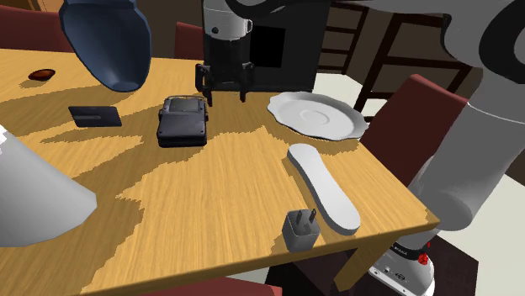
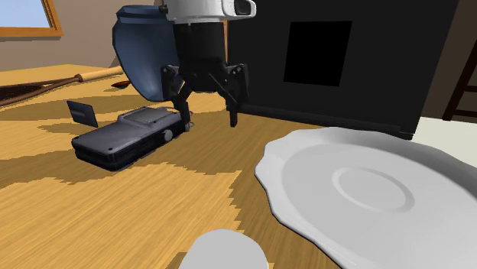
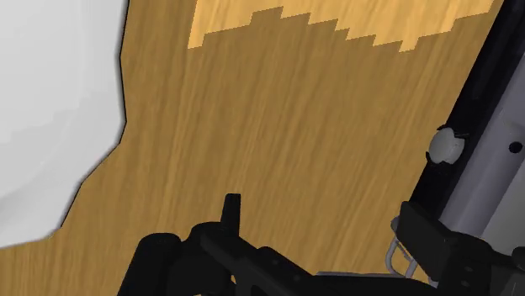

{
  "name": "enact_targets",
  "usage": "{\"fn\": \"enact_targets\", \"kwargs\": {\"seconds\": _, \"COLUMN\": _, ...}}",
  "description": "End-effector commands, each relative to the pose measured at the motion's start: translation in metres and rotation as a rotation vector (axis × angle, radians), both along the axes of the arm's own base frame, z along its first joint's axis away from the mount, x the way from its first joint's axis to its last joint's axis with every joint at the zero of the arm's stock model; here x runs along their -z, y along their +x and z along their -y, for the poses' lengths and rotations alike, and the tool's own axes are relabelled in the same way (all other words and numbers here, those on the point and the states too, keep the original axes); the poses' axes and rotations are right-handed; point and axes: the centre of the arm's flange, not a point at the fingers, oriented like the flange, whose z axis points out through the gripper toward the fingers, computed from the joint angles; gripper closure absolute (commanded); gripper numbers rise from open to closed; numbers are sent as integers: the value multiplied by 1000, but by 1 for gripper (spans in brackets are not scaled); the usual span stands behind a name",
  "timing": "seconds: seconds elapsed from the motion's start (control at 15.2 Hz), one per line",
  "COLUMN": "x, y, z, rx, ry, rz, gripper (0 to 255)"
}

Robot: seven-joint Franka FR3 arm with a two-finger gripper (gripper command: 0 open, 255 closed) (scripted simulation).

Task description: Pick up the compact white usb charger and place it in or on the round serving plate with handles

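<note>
Wood-grain worktop (image 1: pixel 210 193) with jagged shadow patches, dark red chairs (image 1: pixel 416 113) around it, pale floor (image 1: pixel 503 244) beyond. Gripper (image 1: pixel 227 98) is spread and empty, above the worktop between a dark device (image 1: pixel 183 120) and the white plate (image 1: pixel 315 113). Pale USB charger (image 1: pixel 300 229) stands near the worktop's front edge, just beside a long white oval piece (image 1: pixel 324 187), well apart from the gripper.

1. Nothing is showing as readable text, brand, number or sign in the shoulder, second exterior or wrist views.
2. The stand (image 1: pixel 407 272) is carrying a row of tiny dark marks beside a red knob (image 1: pixel 423 260); they are staying too small to read.
3. The dark device (image 1: pixel 183 119) on the table is showing a grey top panel, with no characters coming through.
</note>
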Motion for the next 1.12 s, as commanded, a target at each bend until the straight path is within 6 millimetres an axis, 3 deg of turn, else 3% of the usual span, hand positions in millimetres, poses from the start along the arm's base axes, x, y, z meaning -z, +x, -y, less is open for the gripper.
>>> {"fn": "enact_targets", "kwargs": {"seconds": 0.0, "x": -1, "y": -26, "z": -9, "rx": 1, "ry": 3, "rz": 1, "gripper": 0}}
{"fn": "enact_targets", "kwargs": {"seconds": 1.06, "x": -10, "y": -226, "z": -80, "rx": 7, "ry": 26, "rz": 18, "gripper": 0}}
